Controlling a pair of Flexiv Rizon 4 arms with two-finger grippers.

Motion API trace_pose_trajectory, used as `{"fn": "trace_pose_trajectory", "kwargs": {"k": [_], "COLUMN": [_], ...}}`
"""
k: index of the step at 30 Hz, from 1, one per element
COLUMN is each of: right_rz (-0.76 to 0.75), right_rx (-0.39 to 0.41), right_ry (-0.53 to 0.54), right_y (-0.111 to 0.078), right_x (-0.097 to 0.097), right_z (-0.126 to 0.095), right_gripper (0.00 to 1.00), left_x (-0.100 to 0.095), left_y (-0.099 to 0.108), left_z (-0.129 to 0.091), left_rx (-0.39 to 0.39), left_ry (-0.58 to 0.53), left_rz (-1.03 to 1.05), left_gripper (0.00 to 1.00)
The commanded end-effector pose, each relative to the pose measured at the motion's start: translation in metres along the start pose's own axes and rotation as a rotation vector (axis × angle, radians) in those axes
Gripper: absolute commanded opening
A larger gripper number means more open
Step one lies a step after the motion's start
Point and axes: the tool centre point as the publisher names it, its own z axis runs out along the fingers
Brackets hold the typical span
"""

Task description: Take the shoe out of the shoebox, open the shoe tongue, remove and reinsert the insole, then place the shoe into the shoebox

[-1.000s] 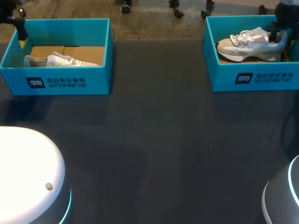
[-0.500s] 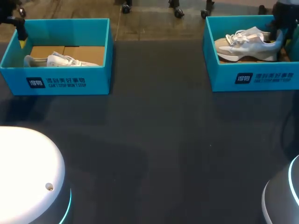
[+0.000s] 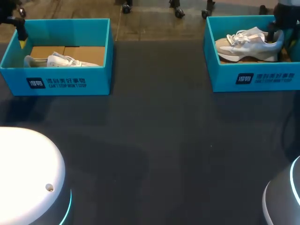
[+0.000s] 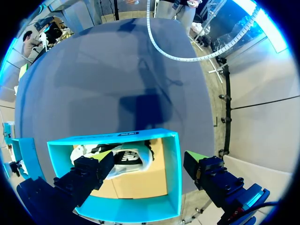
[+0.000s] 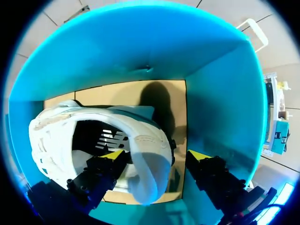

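The right hand [image 5: 155, 155], open, straddles the heel of the white mesh sneaker [image 5: 51, 136] inside the teal cardboard shoebox [image 5: 140, 47]; close on the heel collar, then lift vertically.

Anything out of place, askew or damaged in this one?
Nothing spilled or damaged. The left shoe stands on its sole in the left shoebox, and the right shoe stands on its sole, the right hand straddling its heel, one finger inside the opening.

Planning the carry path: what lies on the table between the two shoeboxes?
Nothing: in the head view only bare dark table separates the left shoebox and right shoebox.
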Motion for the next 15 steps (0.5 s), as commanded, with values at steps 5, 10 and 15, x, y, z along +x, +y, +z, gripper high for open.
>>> {"fn": "trace_pose_trajectory", "kwargs": {"k": [5, 10, 15], "right_rz": [0.001, 0.029, 0.057], "right_rx": [0.028, 0.022, 0.011], "right_ry": [0.022, 0.009, -0.003], "right_y": [0.0105, 0.0099, 0.0103], "right_x": [0.002, 0.0021, -0.0028], "right_z": [0.0145, 0.0163, 0.0078], "right_gripper": [0.61, 0.0, 0.0], "left_x": [0.0003, 0.0003, 0.0003], "left_y": [-0.0006, -0.0006, -0.0006], "left_z": [0.0, 0.0, 0.0], "left_rx": [-0.002, -0.002, -0.002], "left_ry": [0.002, 0.002, 0.002], "left_rz": [0.001, 0.001, 0.001], "left_gripper": [1.0, 1.0, 1.0]}}
